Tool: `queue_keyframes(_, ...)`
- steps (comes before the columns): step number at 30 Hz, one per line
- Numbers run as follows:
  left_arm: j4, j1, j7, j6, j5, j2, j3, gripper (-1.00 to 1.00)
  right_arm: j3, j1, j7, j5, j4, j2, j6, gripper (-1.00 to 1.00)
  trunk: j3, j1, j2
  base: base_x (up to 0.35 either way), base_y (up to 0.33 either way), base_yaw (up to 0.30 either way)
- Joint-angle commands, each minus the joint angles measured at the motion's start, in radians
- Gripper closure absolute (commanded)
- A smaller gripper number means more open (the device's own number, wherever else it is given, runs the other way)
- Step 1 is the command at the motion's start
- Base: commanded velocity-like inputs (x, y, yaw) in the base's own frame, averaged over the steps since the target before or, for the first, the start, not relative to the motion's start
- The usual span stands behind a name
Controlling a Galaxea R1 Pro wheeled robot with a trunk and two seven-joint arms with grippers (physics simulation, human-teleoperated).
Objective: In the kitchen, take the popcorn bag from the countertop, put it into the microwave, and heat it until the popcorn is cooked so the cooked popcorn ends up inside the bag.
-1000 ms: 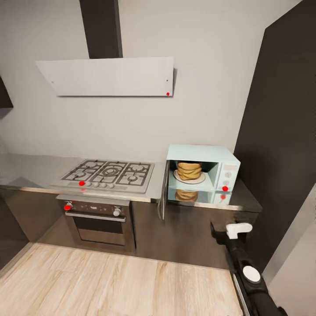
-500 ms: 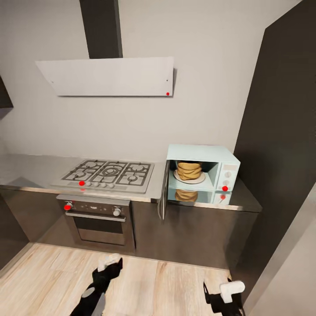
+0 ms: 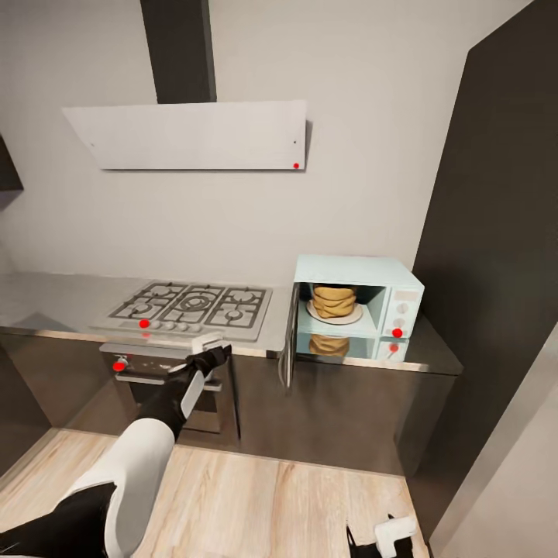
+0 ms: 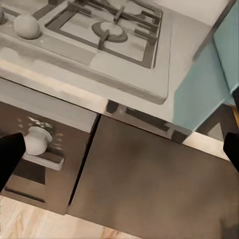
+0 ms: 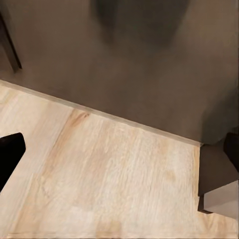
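I'm parked facing the kitchen run. One microwave (image 3: 358, 308) sits on the bench (image 3: 62, 298) at the right end, its door (image 3: 290, 335) swung open toward the hob. Inside I count 1 popcorn bag (image 3: 335, 301), golden-tan, resting on 1 white plate (image 3: 353, 317) in the cavity; a second tan shape below it looks like a reflection in the glossy surface, can't say for sure. No loose popcorn that I can make out. Control panel (image 3: 400, 311) on the microwave's right side, w/ 2 red dots near it.

Left of the microwave: 1 gas hob (image 3: 190, 308) w/ several burners, 1 oven (image 3: 172, 387) under it w/ 2 round knobs, 1 white slanted hood (image 3: 190, 133) on the wall above. Wood floor (image 3: 256, 504) in front.

My left end effector (image 3: 208, 353) is raised in front of the oven, just below the bench edge, well apart from the microwave. In the left wrist view its 2 dark fingertips (image 4: 10, 154) sit at opposite edges, wide apart, nothing between them; that cam looks at the hob corner, one oven knob (image 4: 38, 140) and the dark cabinet front (image 4: 149, 184).

Right end effector (image 3: 385, 538) hangs low near the floor, at the head view's bottom edge. Right wrist cam shows 2 fingertips (image 5: 9, 154) spread apart too, empty, over the floor and cabinet base
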Motion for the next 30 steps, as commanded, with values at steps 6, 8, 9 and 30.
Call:
queue_keyframes(6, 0.001, 0.010, 0.004, -0.005, -0.004, -0.010, 0.000, -1.00, -0.010, -0.002, -0.004, 0.006, 0.097, -0.001, -0.009, -1.00, -0.002, 0.000, -0.002, 0.000, 0.000, -0.225)
queue_keyframes(8, 0.001, 0.011, 0.004, -0.006, -0.001, -0.011, -0.001, -1.00, -0.010, -0.002, -0.004, 0.006, 0.105, -0.001, -0.010, -1.00, -0.002, 0.000, -0.002, 0.000, 0.000, -0.293)
queue_keyframes(9, 0.002, 0.011, 0.004, -0.006, 0.001, -0.012, -0.001, -1.00, -0.009, -0.002, -0.004, 0.006, 0.108, 0.000, -0.010, -1.00, -0.002, 0.000, -0.002, 0.000, 0.000, -0.297)
queue_keyframes(30, 0.003, 0.011, 0.004, -0.002, 0.005, -0.012, 0.001, -1.00, 0.001, 0.000, -0.003, 0.007, 0.110, 0.000, -0.009, -1.00, -0.002, 0.000, -0.002, 0.038, 0.000, -0.136)
